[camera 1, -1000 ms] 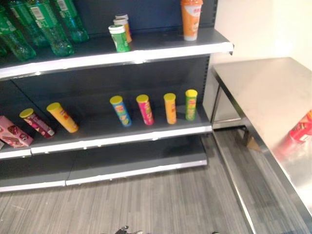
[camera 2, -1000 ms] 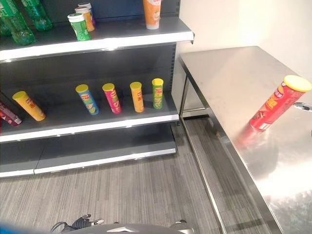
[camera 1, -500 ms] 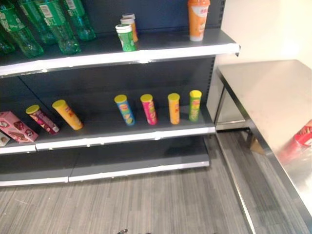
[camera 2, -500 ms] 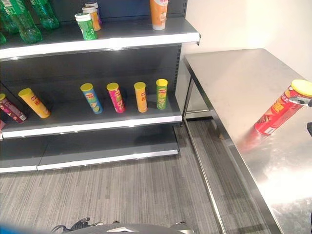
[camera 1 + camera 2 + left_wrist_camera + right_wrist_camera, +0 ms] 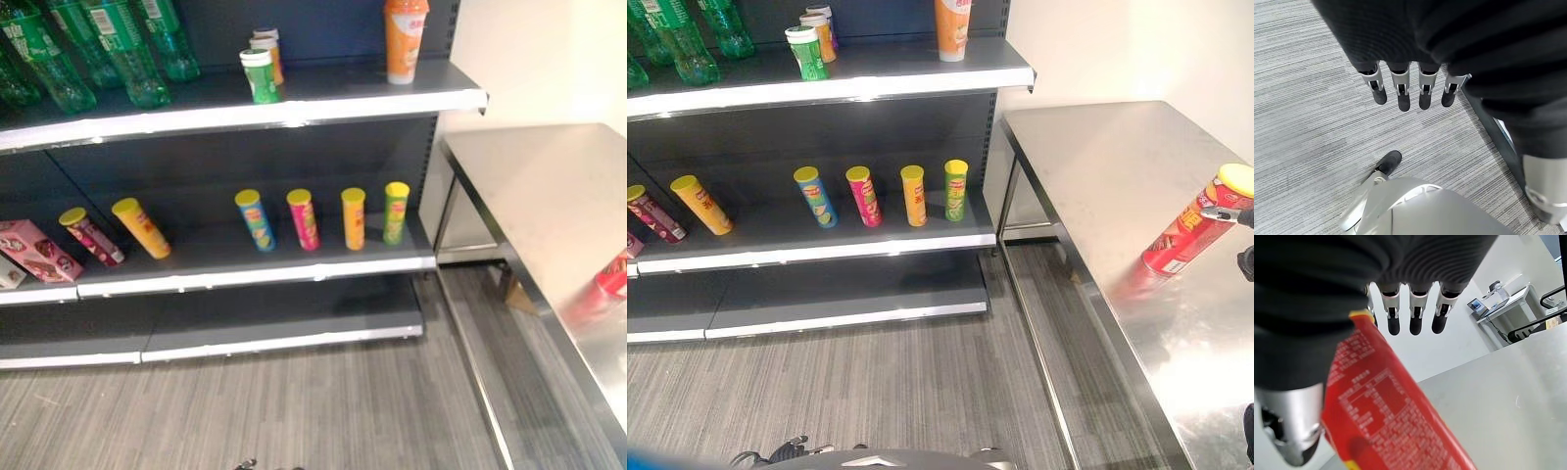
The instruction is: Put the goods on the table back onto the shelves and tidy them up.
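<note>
Right hand [image 5: 1410, 318] fingers straight beside red can [image 5: 1190, 227] on table [image 5: 1097, 166], ungrasped; left hand [image 5: 1410, 90] relaxed; a nudge could topple the can.

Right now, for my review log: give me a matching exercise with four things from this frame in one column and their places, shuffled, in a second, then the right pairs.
Things:
1. Red can
2. Orange cup
3. Pink box
4. Left hand

Places:
A. Top shelf, right end
B. Steel table, by the right hand
C. Above the grey floor, fingers straight
D. Middle shelf, far left

Pairs: 1-B, 2-A, 3-D, 4-C
</note>
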Controlling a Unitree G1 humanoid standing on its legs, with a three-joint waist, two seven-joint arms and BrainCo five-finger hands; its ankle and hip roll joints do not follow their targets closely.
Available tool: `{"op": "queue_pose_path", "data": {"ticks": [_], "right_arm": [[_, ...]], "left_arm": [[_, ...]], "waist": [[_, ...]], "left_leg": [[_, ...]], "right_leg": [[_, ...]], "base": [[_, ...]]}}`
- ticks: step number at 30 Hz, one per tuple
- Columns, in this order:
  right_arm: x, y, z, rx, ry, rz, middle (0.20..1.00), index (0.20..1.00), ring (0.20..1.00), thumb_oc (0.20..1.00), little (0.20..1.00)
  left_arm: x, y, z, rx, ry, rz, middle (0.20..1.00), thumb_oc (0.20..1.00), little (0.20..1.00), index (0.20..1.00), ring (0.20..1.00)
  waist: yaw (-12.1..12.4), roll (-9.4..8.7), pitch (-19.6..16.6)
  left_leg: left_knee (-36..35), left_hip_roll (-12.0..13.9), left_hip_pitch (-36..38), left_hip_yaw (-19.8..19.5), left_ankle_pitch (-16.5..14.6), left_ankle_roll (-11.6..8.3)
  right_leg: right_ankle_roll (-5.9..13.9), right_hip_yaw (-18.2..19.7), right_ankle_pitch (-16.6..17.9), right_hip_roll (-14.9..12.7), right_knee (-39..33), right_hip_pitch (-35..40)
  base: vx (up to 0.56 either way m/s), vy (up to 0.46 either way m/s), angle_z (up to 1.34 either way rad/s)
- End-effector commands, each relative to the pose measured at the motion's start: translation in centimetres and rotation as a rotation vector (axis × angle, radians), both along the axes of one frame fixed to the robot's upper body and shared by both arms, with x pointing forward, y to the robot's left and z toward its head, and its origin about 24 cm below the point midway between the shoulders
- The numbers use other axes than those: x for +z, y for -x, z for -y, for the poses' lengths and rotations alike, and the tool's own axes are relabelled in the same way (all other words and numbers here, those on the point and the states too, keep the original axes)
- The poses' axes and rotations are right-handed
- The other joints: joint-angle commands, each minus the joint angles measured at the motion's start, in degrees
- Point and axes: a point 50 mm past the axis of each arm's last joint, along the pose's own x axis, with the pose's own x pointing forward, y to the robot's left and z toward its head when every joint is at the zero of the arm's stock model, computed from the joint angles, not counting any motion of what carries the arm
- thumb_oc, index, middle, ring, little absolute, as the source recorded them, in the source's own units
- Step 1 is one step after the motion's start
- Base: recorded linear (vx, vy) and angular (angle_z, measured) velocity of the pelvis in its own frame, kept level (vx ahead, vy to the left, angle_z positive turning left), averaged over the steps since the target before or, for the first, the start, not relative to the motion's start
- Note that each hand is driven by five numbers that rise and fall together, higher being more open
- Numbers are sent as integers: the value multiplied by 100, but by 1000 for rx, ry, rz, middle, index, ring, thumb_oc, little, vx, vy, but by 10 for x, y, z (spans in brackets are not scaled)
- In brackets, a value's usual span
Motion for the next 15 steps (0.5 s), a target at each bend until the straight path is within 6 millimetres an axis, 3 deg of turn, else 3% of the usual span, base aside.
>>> {"op": "queue_pose_path", "data": {"ticks": [1,11,15], "right_arm": [[36,-10,-6,23,85,92,1000,1000,1000,1000,1000],[29,-13,-5,15,71,60,1000,1000,1000,1000,1000],[13,-13,-1,-6,40,-47,1000,1000,1000,1000,1000]], "left_arm": [[7,-14,-18,3,-51,44,1000,1000,1000,1000,1000],[7,-14,-19,4,-54,46,1000,1000,1000,1000,1000],[7,-17,-17,-6,-51,52,1000,1000,1000,1000,1000]], "waist": [[197,-205,-173],[233,-188,-172],[245,-202,-165]], "left_leg": [[101,627,103,217,256,-527],[94,598,113,193,239,-525],[88,596,107,172,245,-528]], "right_leg": [[-253,247,-648,233,171,-207],[-238,199,-642,196,176,-183],[-246,202,-646,197,190,-189]], "base": [[0,0,0],[0,0,0],[0,0,0]]}}
